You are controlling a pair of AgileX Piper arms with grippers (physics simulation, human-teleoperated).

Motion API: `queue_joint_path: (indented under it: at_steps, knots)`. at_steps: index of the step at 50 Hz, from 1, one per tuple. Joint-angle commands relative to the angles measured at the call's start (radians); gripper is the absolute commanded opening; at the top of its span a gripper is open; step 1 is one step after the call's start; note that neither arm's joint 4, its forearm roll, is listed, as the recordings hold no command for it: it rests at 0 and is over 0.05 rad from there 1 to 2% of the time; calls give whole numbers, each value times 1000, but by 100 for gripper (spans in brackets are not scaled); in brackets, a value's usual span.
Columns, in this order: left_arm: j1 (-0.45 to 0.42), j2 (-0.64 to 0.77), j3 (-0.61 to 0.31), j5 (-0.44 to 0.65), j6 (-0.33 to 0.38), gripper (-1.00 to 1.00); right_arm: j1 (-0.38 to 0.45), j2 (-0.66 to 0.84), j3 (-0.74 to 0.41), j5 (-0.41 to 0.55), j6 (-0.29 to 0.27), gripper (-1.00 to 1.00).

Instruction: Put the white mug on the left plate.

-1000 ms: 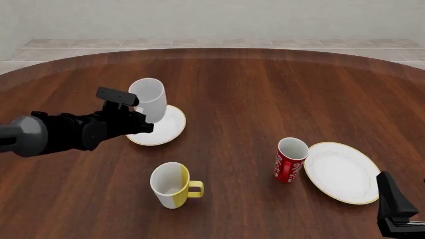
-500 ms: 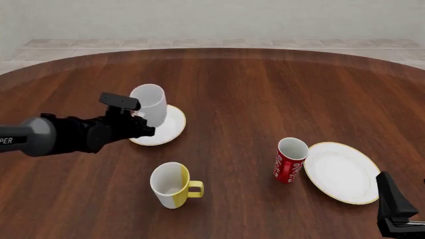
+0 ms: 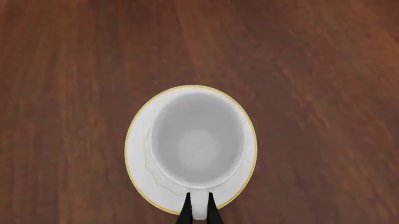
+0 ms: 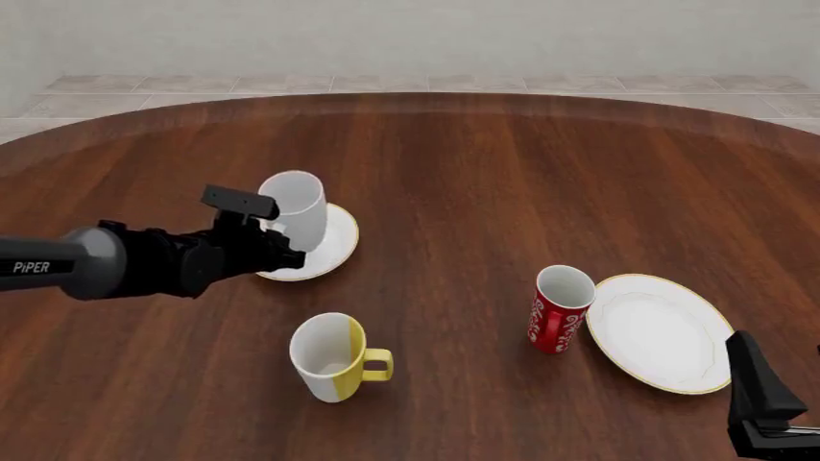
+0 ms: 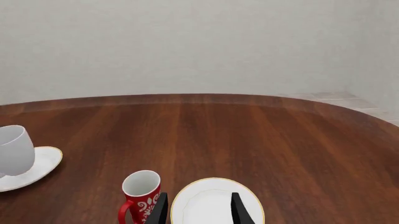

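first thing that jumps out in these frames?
The left claw pinching the handle of the white mug, which stands over the left plate at the table's left. Next, nearer the camera, the white-and-yellow mug, then the red mug beside the larger plate on the right.

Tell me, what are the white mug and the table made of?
The white mug looks like smooth glazed ceramic: plain, even white with soft shading. The table looks like polished dark wood, with long grain streaks and a faint sheen. It is a simulator's render, so that's only how they look.
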Motion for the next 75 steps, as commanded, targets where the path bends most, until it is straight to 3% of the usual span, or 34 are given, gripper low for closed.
queue_joint_path:
  at_steps: [1,75]
  knots:
    - [5,14,-11,-1,5,-100,0,0,-1,1,0,100]
    - [17,86,-12,-28,-20,-100,0,0,0,3,-3,100]
